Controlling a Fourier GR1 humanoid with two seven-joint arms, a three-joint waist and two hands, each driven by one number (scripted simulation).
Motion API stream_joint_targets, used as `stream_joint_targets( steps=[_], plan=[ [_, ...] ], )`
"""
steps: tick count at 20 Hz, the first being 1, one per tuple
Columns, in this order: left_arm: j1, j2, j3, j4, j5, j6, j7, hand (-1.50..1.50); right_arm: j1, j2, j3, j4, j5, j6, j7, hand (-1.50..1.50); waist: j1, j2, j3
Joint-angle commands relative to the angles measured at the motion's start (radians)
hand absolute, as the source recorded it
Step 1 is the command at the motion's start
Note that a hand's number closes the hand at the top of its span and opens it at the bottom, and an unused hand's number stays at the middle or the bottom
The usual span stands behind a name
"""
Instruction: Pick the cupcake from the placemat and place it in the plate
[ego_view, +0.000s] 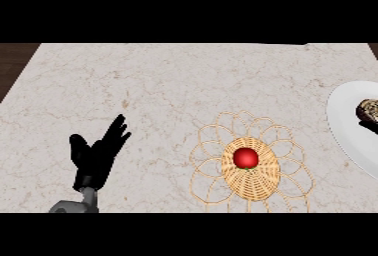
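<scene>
- My left hand (94, 155) shows at the lower left of the frame. It is open, with fingers straight and pointing up, resting and holding nothing.
- My right hand shows only as black fingertips at the right edge, over the plate.
- The woven placemat (255, 184) lies at lower centre, to the right of my left hand and well apart from it. A red round thing (246, 158) sits on its middle, and it does not look like a cupcake.
- The white plate (345, 131) is cut off by the right edge of the frame, further right than the placemat.
- On the plate, hard against the right edge, is a dark speckled thing (368, 111). I judge it may be the cupcake, but too little of it shows to be sure.
- If so, the cupcake lies at the far right, with the whole marble counter (162, 90) and the placemat between it and my left hand.
- Everything that matters lies rightward of this hand, so I judge the right side is the nearer one for any move at the plate.
</scene>
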Motion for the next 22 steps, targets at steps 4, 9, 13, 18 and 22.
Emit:
stream_joint_targets(
  steps=[4,9,13,18,22],
  plan=[
    [-0.013,-0.009,0.016,0.047,0.003,0.006,0.005,0.00,-0.036,-0.014,-0.148,0.100,-0.144,0.090,-0.153,-1.50,-0.014,0.006,-0.004],
    [0.059,0.013,0.004,0.032,0.005,-0.037,-0.023,0.00,-0.017,-0.144,-0.202,0.171,-0.193,0.250,-0.108,-1.50,-0.015,0.002,-0.005],
    [0.036,0.008,0.031,0.057,0.015,-0.030,-0.033,0.00,0.040,-0.177,-0.198,0.193,-0.204,0.453,-0.152,-1.50,-0.030,0.000,-0.005],
    [-0.022,0.016,0.056,0.093,0.020,-0.031,-0.001,0.00,0.124,-0.219,-0.170,0.191,-0.186,0.616,-0.218,-1.50,-0.043,-0.005,-0.007],
    [0.065,0.014,0.025,0.018,0.010,-0.037,-0.007,0.00,0.227,-0.243,-0.159,0.177,-0.178,0.683,-0.301,-1.50,-0.039,-0.008,-0.005]
  ],
)
